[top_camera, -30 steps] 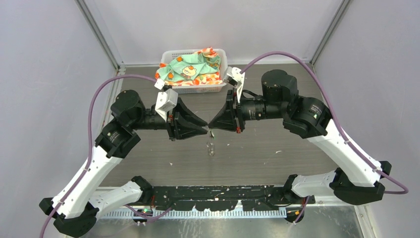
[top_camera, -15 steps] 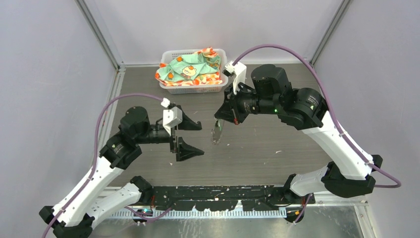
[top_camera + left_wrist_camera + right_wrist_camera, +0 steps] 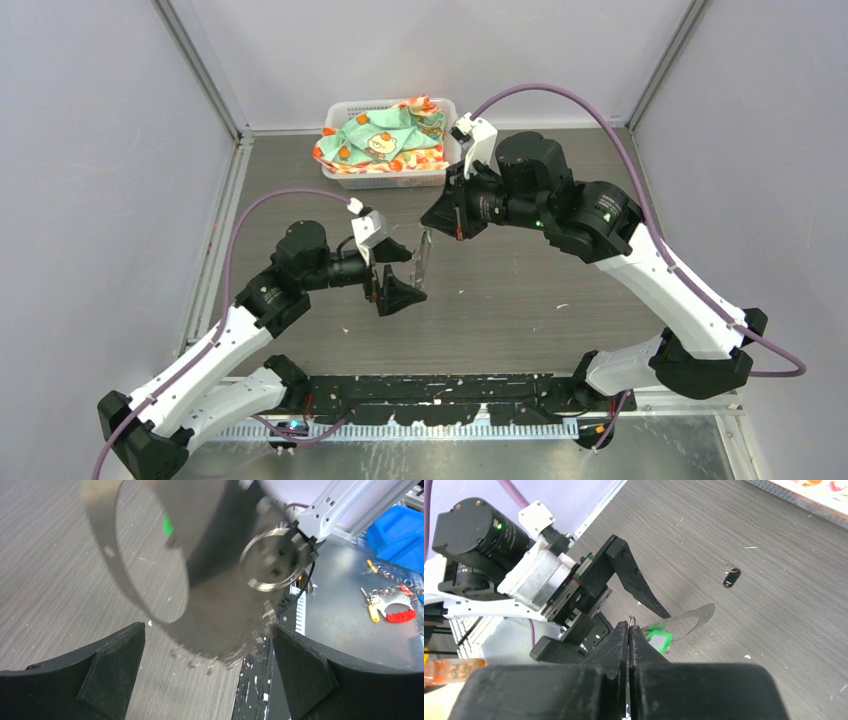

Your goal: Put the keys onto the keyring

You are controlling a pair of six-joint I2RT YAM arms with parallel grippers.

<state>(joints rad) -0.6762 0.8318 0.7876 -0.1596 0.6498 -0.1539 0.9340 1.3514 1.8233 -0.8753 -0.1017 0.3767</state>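
Note:
My right gripper (image 3: 430,222) (image 3: 630,630) is shut on the wire top of the keyring (image 3: 422,256) (image 3: 696,615). The keyring is a thin grey loop that hangs above the table. A green-headed key (image 3: 659,639) (image 3: 167,525) dangles on it beside my right fingers. The black-headed key (image 3: 731,577) lies loose on the table beyond. My left gripper (image 3: 408,272) (image 3: 207,680) stands wide open, level with the hanging loop and just left of it, with nothing between its fingers (image 3: 100,675). In the left wrist view the loop (image 3: 125,580) is blurred, with a small silver ring (image 3: 272,560) near it.
A white basket (image 3: 390,178) holding a patterned cloth (image 3: 385,135) stands at the back of the table. Grey walls close in both sides. Off the near edge, a metal bench carries a blue bin (image 3: 400,535) and spare key tags (image 3: 395,612).
The left gripper let go and opened wide, dropped back, then came forward to the hanging loop. The right arm carried the keyring toward the back.

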